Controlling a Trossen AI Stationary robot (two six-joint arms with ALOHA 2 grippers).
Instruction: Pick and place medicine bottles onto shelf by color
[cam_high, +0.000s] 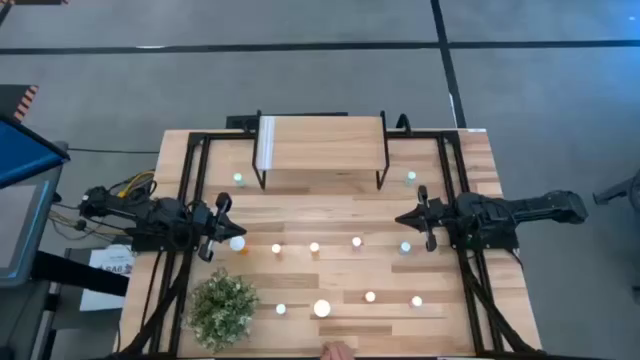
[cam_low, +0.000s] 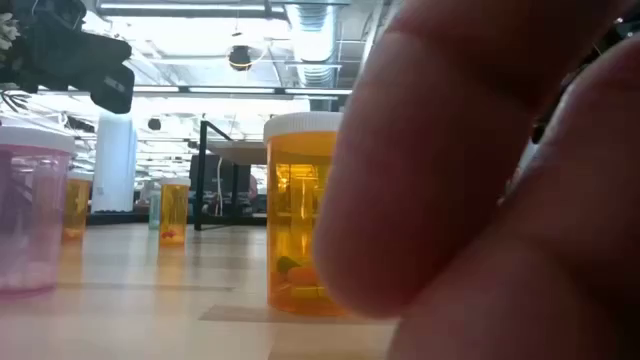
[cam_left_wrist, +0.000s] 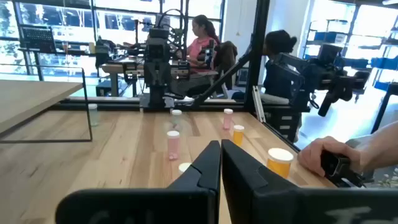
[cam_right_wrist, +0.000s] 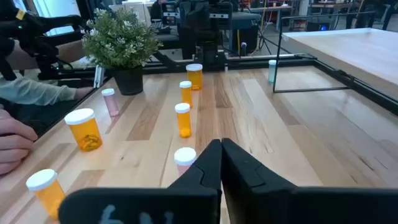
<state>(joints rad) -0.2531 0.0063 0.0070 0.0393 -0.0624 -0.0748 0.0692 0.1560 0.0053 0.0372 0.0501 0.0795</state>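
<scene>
Medicine bottles (cam_high: 314, 247) were scattered on the desk (cam_high: 340, 205), shelf (cam_high: 322, 143) bare. Left hand (cam_high: 222, 228) and right hand (cam_high: 413, 217) were both closed, empty; colors should be sorted before grabbing.

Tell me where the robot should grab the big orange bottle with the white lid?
Grip the big orange bottle around its orange body, just under the white cap, coming from above. It stands upright and round, so opposite sides both fit. A person's hand is close by, so probably wait first.
</scene>
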